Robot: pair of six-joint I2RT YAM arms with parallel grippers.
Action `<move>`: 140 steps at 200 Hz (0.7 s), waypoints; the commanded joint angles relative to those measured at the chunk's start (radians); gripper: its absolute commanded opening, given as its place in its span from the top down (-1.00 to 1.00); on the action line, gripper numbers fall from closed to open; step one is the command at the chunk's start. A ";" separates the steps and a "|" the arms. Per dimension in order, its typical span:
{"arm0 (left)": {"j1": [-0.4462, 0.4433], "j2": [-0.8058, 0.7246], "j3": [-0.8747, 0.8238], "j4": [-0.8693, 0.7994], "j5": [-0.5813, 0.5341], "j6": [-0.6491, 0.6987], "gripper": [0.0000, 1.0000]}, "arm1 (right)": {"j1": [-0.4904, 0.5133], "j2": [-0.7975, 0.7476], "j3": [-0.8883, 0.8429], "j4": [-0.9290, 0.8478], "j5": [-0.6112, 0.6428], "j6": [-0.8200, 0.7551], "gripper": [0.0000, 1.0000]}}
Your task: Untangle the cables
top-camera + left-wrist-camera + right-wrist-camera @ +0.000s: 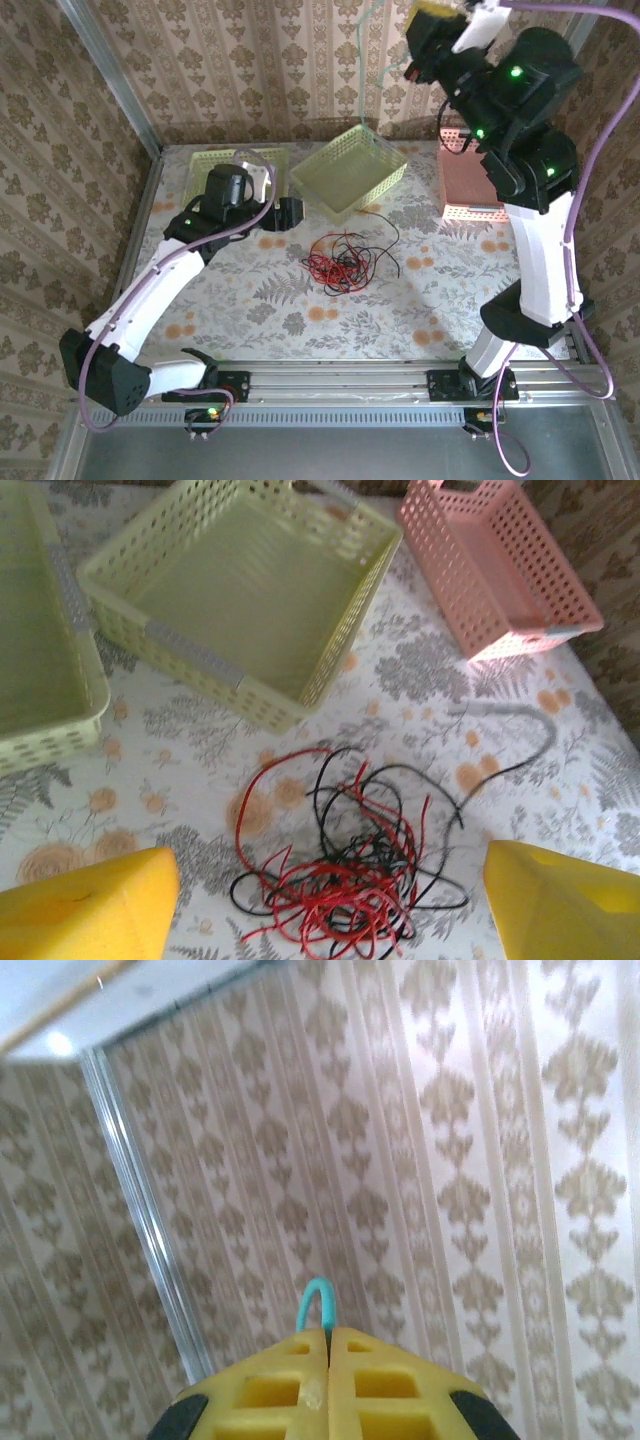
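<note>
**A:** Start at the fingers. How do they stand?

**B:** The left gripper (330,868) is spread wide, nothing between its yellow fingers (90,905), and it looks down on the tangle of red and black cables (345,885). The right gripper (328,1336) is pressed together on a green cable (317,1300), high up by the wallpapered wall (450,1160).

**A:** Where is the tangle on the table?

**B:** In the top view it lies near the middle (338,262), just in front of the middle green basket (315,197) and not touching it. One black strand (395,248) trails off to the right.

**A:** And the edges?

**B:** The second green basket (205,170) sits at the back left and the pink basket (472,212) at the back right. The green cable (358,70) hangs down toward the middle basket.

**A:** Room to move?

**B:** Open patterned table (250,310) runs from the tangle to the near rail, and to both sides.
</note>
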 commanded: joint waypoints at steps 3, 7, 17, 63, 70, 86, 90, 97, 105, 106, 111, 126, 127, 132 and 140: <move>-0.008 0.047 0.061 0.034 0.027 -0.041 -0.62 | -0.008 0.073 0.099 0.073 0.041 -0.021 1.00; -0.011 0.053 0.065 0.039 0.028 -0.045 -0.62 | -0.009 0.075 0.096 0.076 0.045 -0.020 1.00; -0.015 0.065 0.071 0.056 0.033 -0.052 -0.62 | -0.015 0.074 0.073 0.077 0.049 -0.016 1.00; -0.015 0.094 0.060 0.074 0.062 -0.043 -0.62 | -0.134 0.049 -0.152 -0.036 0.002 0.139 1.00; -0.014 0.095 0.052 0.076 0.065 -0.041 -0.62 | -0.155 0.037 -0.208 -0.036 -0.026 0.173 1.00; -0.009 0.095 0.036 0.081 0.074 -0.038 -0.62 | -0.191 0.010 -0.333 -0.008 -0.070 0.238 1.00; -0.008 0.095 0.032 0.083 0.077 -0.037 -0.62 | -0.199 0.004 -0.360 -0.001 -0.070 0.261 1.00; -0.005 0.095 0.026 0.087 0.080 -0.039 -0.62 | -0.217 -0.004 -0.402 0.009 -0.071 0.307 1.00; -0.003 0.095 0.020 0.092 0.086 -0.041 -0.62 | -0.248 -0.014 -0.462 0.034 -0.085 0.374 1.00; -0.003 0.095 0.020 0.093 0.086 -0.041 -0.62 | -0.253 -0.015 -0.468 0.038 -0.088 0.384 1.00; -0.001 0.095 0.016 0.097 0.091 -0.042 -0.63 | -0.277 -0.022 -0.505 0.043 -0.104 0.430 1.00; 0.006 0.097 0.003 0.108 0.102 -0.048 -0.62 | -0.340 -0.039 -0.608 0.121 -0.127 0.552 1.00; 0.006 0.097 0.002 0.108 0.104 -0.049 -0.62 | -0.344 -0.041 -0.614 0.125 -0.129 0.558 1.00; 0.008 0.099 -0.001 0.110 0.110 -0.051 -0.62 | -0.361 -0.044 -0.645 0.143 -0.133 0.585 1.00; 0.011 0.099 -0.002 0.109 0.117 -0.053 -0.62 | -0.384 -0.052 -0.682 0.171 -0.137 0.610 1.00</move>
